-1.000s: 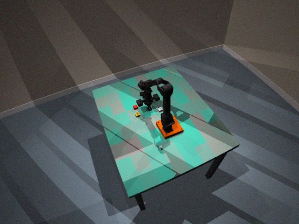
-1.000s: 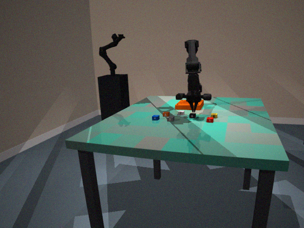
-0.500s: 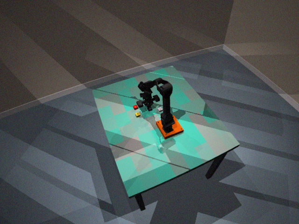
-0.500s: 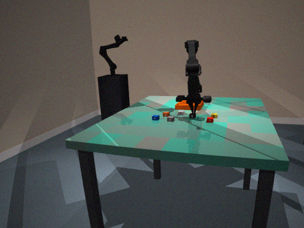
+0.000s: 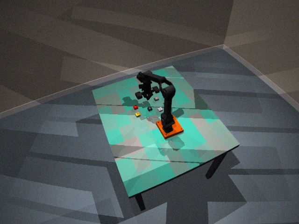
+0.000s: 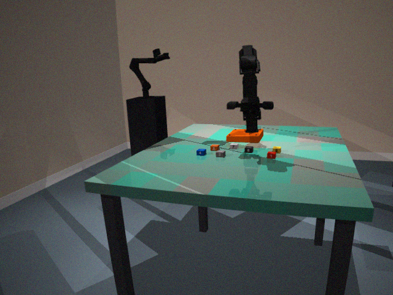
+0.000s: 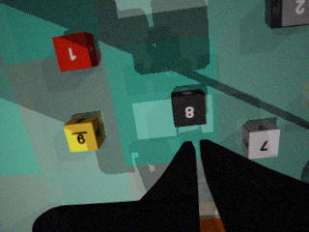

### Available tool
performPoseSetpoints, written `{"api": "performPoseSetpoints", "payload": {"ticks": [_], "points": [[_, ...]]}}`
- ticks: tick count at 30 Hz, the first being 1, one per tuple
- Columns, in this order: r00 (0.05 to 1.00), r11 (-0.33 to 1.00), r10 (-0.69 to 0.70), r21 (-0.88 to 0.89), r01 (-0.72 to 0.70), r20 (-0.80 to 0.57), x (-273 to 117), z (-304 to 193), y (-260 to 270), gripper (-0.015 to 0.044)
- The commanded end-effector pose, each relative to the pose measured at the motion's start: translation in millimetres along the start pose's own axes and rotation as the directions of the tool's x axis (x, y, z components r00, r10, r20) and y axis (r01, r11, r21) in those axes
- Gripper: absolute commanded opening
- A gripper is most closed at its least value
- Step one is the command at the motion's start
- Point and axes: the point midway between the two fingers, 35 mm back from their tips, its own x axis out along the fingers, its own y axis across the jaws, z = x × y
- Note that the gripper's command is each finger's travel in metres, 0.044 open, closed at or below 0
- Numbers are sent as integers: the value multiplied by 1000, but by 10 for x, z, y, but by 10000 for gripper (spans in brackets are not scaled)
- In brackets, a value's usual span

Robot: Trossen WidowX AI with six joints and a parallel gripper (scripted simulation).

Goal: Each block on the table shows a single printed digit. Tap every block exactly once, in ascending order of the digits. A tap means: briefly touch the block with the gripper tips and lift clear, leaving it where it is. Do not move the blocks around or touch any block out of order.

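We have the gripper (image 5: pixel 148 98) (image 6: pixel 251 126) (image 7: pixel 195 148) closed with nothing between its fingers; it points downward, raised above the table (image 5: pixel 154 174) (image 6: pixel 177 177) and apart from the black block (image 5: pixel 149 108) (image 6: pixel 249 149) (image 7: pixel 188 108). We read an 8 on that block, and we place the rest around it.

In the exterior view, we see the red block (image 5: pixel 135 107) (image 6: pixel 271 155) (image 7: pixel 74 52), marked 1, to the right of the black block and nearer the camera; the yellow block (image 5: pixel 137 114) (image 6: pixel 276 149) (image 7: pixel 83 132) is also to its right; the white block (image 5: pixel 160 109) (image 6: pixel 234 145) (image 7: pixel 261 140), marked 7, is just to its left; the grey block (image 5: pixel 156 98) (image 6: pixel 220 153) (image 7: pixel 289 12), marked 2, is left of it and nearer the camera; the orange block (image 6: pixel 214 147) is farther left than the white one, its digit too small for us to tell; the blue block (image 6: pixel 201 152), marked 4, is the farthest left of the black block. We see the orange base (image 5: pixel 181 130) (image 6: pixel 231 139) behind the black block there; all seven blocks rest apart on the table.
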Motion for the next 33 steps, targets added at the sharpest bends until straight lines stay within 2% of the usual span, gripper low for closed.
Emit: {"api": "performPoseSetpoints", "payload": {"ticks": [1, 3, 11, 15, 21, 33], "points": [[1000, 1000, -2, 4, 2, -4, -130, -32, -8, 20], [1000, 1000, -1, 4, 1, -4, -131, -26, 80, 20], [1000, 1000, 7, 4, -7, -6, -135, -150, 1084, 20], [1000, 1000, 7, 4, -7, -6, -108, -154, 1109, 20], [1000, 1000, 7, 4, -7, -6, 649, -159, 1114, 20], [1000, 1000, 7, 4, -7, -6, 778, -161, 1114, 20]]}}
